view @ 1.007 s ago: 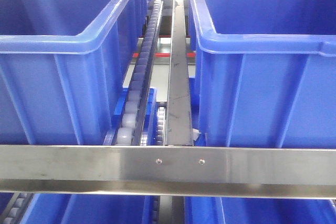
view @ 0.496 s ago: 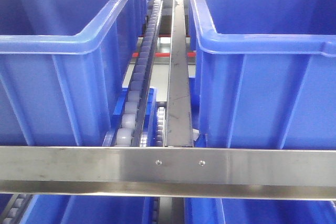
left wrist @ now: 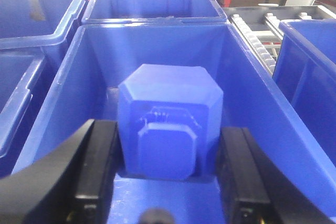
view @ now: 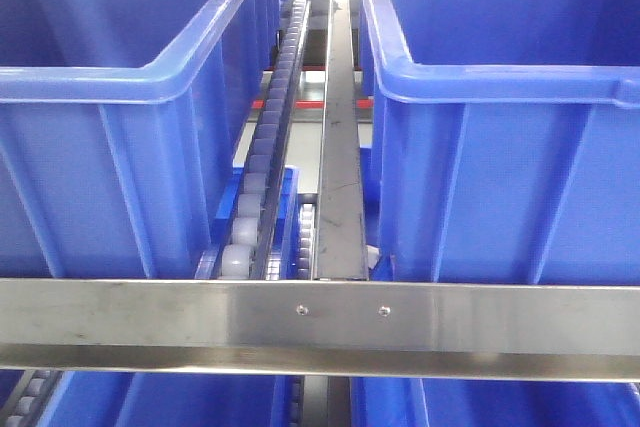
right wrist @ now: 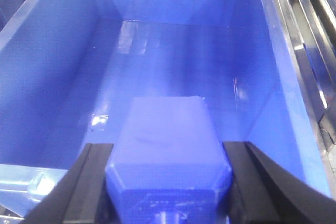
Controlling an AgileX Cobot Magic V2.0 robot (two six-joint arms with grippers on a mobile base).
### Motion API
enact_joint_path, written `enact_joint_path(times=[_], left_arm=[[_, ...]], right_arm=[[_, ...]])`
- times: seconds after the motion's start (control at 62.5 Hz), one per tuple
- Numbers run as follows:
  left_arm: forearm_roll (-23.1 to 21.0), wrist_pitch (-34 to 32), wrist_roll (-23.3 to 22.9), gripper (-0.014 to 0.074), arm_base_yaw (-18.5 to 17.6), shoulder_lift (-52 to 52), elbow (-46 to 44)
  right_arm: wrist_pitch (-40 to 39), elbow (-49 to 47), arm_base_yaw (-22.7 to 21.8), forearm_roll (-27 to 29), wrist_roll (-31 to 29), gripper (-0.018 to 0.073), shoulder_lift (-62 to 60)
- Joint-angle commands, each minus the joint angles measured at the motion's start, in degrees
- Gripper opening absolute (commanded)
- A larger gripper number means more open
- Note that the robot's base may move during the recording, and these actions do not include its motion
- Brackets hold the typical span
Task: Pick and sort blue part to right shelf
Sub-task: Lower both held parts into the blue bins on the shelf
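Left pincer [left wrist: 167,174] and right pincer [right wrist: 168,182] each clamped on a boxy solid blue plastic part [left wrist: 169,124], both apparently held above large blue plastic bins [right wrist: 63,77] of the stainless-steel shelf [view: 320,322].

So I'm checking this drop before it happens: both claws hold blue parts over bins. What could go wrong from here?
1. The left claw holds its part up above a bin; lowering it carelessly, the fingers might catch a wall.
2. The right claw holds its part above the bin floor; released there, it may bounce or tumble.
3. The front view shows neither claw, so it cannot confirm which bin each is over.
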Motion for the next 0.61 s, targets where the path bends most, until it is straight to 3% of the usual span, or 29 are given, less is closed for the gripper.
enact_joint_path(times=[0.0,0.592], left_arm=[[-0.3,-5.8,0.0,0.0279,0.0,0.2,-1.7],[-0.7,-4.9,0.0,0.0279,-0.1,0.2,-1.7]], right_arm=[[-5.6,-1.7,-0.3,0.1,-0.4,0.0382,0.4],[-6.4,-1.7,-0.3,0.2,-0.4,0.0382,0.4]])
